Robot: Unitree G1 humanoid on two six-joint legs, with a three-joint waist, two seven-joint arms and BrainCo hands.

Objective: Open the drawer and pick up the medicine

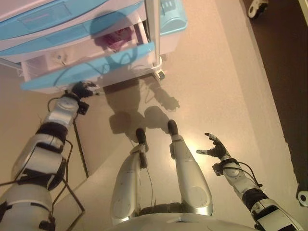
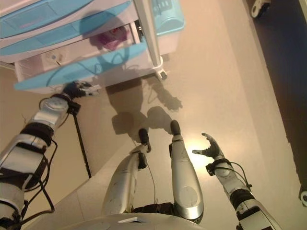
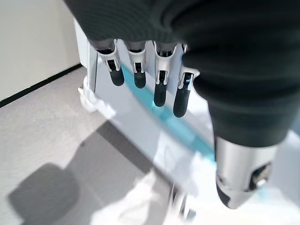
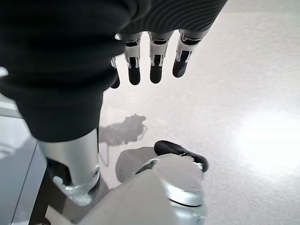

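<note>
A white cabinet with light blue drawer fronts stands at the upper left. Its lower drawer [image 1: 86, 71] is pulled out. Inside it lie a purple-pink packet [image 1: 118, 36], also in the right eye view [image 2: 115, 36], and a small white item [image 1: 58, 57]. My left hand [image 1: 83, 89] is just in front of and below the drawer's blue front edge, fingers [image 3: 159, 89] relaxed and holding nothing. My right hand [image 1: 216, 147] hangs open over the floor at the lower right, its fingers [image 4: 154, 65] straight and empty.
The cabinet stands on casters [image 1: 160, 74]. A light blue box [image 1: 171, 17] sits on its right side. A darker floor strip [image 1: 284, 72] runs along the right, with other casters at its top [image 1: 257, 7] and bottom [image 1: 303, 197].
</note>
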